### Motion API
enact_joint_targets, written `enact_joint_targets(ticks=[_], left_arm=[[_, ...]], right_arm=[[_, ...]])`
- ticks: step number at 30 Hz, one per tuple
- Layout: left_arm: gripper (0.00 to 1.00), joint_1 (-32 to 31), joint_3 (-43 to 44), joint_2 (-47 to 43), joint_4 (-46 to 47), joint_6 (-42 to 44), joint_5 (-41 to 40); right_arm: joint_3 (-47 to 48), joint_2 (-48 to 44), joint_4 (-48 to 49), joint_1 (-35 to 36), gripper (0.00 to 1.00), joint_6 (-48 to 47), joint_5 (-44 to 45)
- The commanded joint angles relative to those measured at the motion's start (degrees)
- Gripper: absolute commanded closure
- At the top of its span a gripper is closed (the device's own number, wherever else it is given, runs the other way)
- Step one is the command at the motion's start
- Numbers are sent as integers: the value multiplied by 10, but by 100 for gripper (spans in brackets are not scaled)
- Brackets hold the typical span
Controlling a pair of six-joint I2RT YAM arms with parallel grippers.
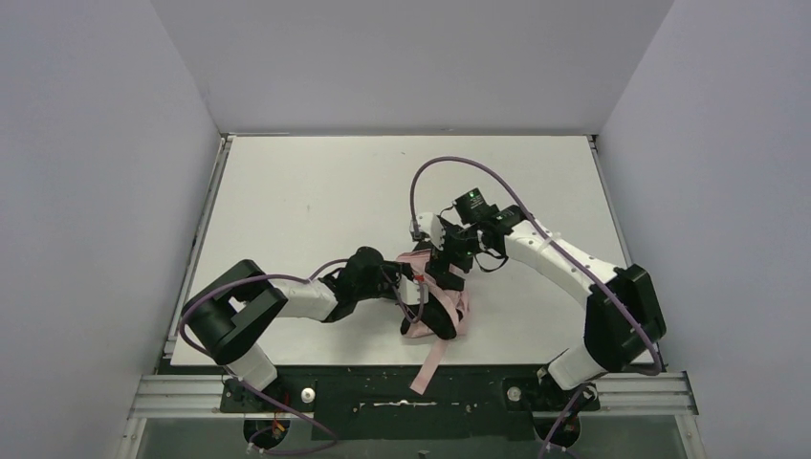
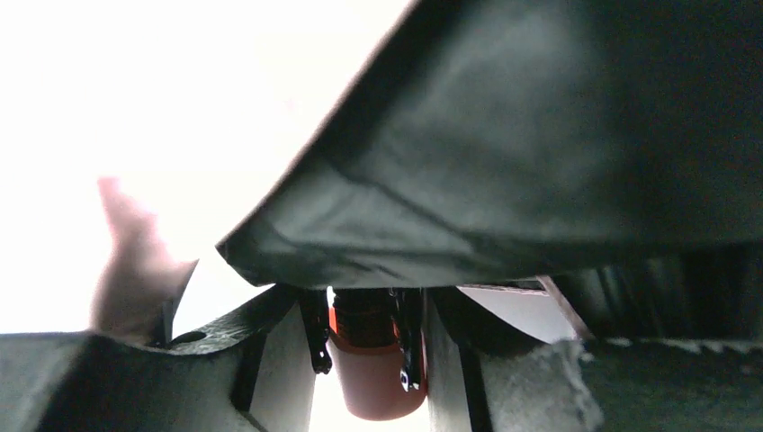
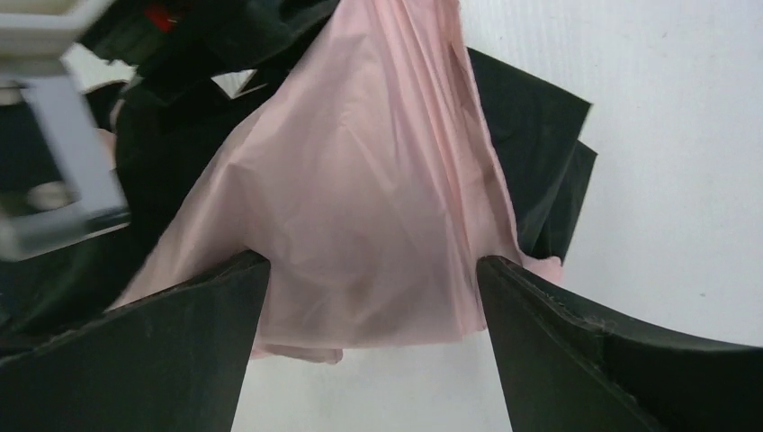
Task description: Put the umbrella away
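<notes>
The umbrella (image 1: pixel 435 316) lies folded and crumpled near the table's front middle, pale pink outside and black inside. Its pink strap (image 1: pixel 427 368) trails over the front edge. My left gripper (image 1: pixel 406 285) reaches in from the left at the umbrella's upper end. In the left wrist view my left gripper (image 2: pixel 369 360) has a pink cylindrical end (image 2: pixel 373 391) and two thin black rib tips between its close-set fingers, under black canopy (image 2: pixel 540 135). My right gripper (image 1: pixel 448 256) hovers over the bundle from the right. In its wrist view my right gripper (image 3: pixel 373 270) stands wide open astride a pink canopy fold (image 3: pixel 378 180).
The white table (image 1: pixel 316 191) is walled on three sides. A dark green panel runs along the front edge between the arm bases. A pale grey part of the left gripper (image 3: pixel 63 162) shows at the upper left of the right wrist view.
</notes>
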Motion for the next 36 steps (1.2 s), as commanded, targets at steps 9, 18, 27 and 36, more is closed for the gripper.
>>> enact_joint_targets(ticks=[9, 18, 27, 36], left_arm=[[100, -10, -1, 18, 102, 15, -33], [59, -10, -20, -19, 155, -79, -68], [19, -19, -52, -182, 55, -216, -44], [12, -5, -62, -373, -123, -350, -130]], right_arm=[[-10, 139, 54, -10, 13, -93, 25], [-5, 205, 58, -7, 29, -113, 48], [10, 236, 81, -9, 69, -102, 86], [-75, 176, 216, 7, 81, -119, 166]])
